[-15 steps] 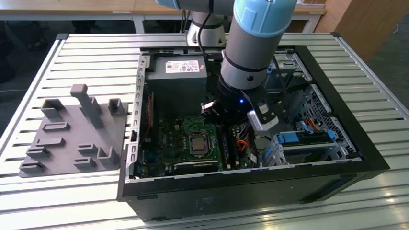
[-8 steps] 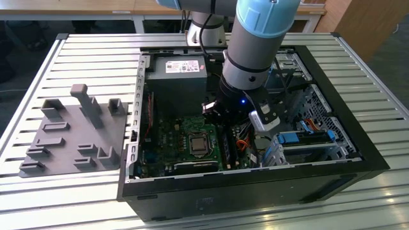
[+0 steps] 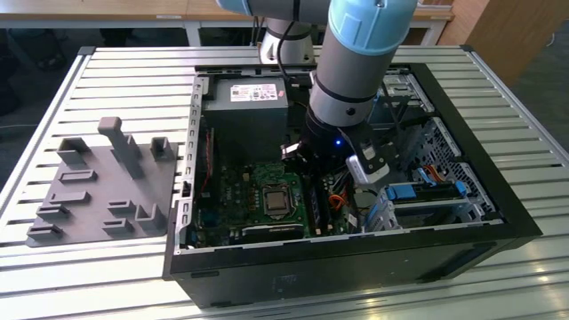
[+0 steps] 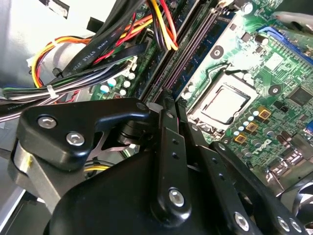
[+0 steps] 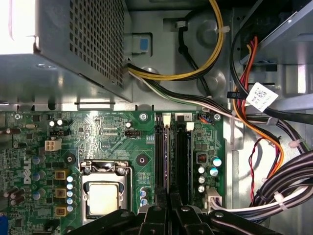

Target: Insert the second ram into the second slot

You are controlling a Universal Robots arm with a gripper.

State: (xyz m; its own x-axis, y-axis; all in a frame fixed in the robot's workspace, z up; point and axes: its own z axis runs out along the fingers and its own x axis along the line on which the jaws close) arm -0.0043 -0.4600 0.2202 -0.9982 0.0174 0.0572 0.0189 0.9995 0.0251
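Ribbed aluminium slats make the table (image 3: 98, 280) you work on, and a black metal case (image 3: 356, 277) lies open on it. At the exterior view's left you see a grey plastic tray (image 3: 89, 173) with upright blocks and pegs. Your arm (image 3: 356, 60), a smooth grey tube with a pale blue cap, reaches down into the case.

Inside lies a green board (image 5: 107, 132), dotted with small round capacitors, and on it a square socket (image 5: 104, 196) with a dull silver plate. A perforated steel box (image 5: 88, 39) stands beside the board. Glossy cables (image 5: 244, 122) in black, yellow, orange and red curve past it.

The gripper (image 4: 168, 100) is black, made of flat links with bright screws. Its fingers (image 4: 171, 142) are drawn together to a very thin gap, and they hold nothing. The ram shows as a thin blue strip, standing on edge in one of the long dark slots (image 5: 183, 156) near the socket. How deep it sits, you cannot tell.
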